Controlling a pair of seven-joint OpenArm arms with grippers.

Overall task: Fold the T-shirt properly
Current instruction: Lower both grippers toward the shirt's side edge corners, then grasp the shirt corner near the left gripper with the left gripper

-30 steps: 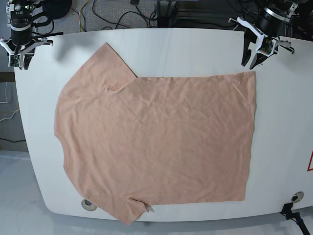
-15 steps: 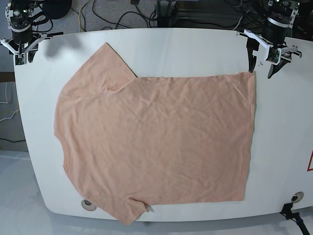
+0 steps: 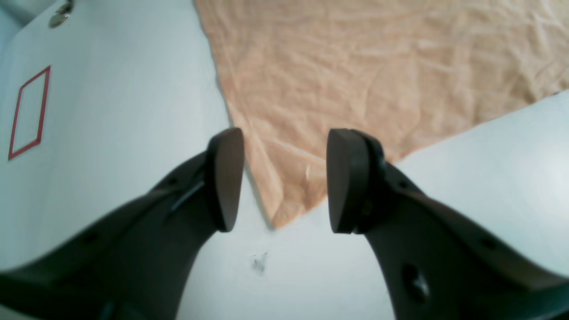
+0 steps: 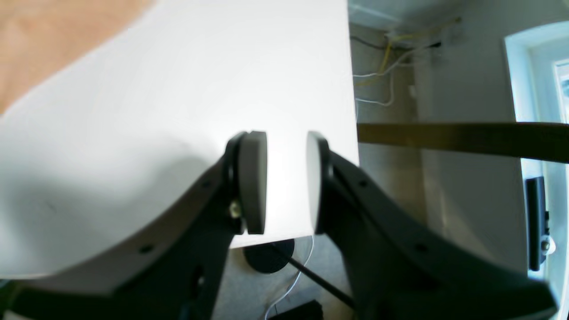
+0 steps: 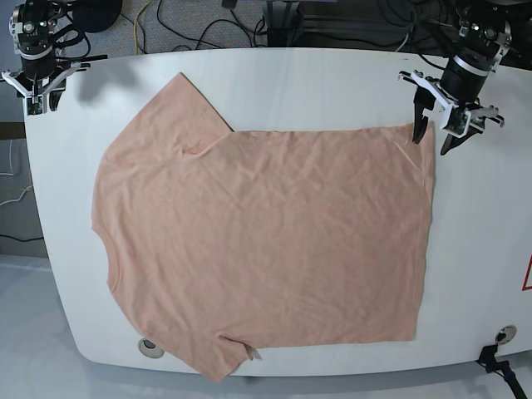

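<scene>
The big peachy-pink T-shirt [image 5: 266, 241] lies flat on the white table [image 5: 332, 87], with little wrinkles all over it. It is spread out and not folded up. Its neck hole is on the left, and its straight bottom edge is on the right. One sleeve [image 5: 181, 104] points to the far side. The other sleeve [image 5: 218, 357] points to the near side, and its tip pokes a bit past the table edge. There is a small tucked bit beside that near sleeve.

The robot's left gripper [image 3: 285, 182] is at the far right of the scene, by the far right corner of the shirt. Its two black fingers are wide apart, and it holds nothing. In its own wrist view, the shirt corner shows in the gap between them. I can't tell if a finger touches the cloth.

The robot's right gripper [image 4: 286, 184] is at the far left, over the table's far left corner. Its fingers are apart too, with a smaller gap, and nothing is in them. It is well away from the shirt.

A shiny round metal piece [image 5: 151, 348] is near the left, close to the near sleeve. Another round metal piece [image 5: 505, 334] is near the right, just beside a black stand [image 5: 497, 367]. A red outline [image 3: 12, 155] is on the table's right side.
</scene>
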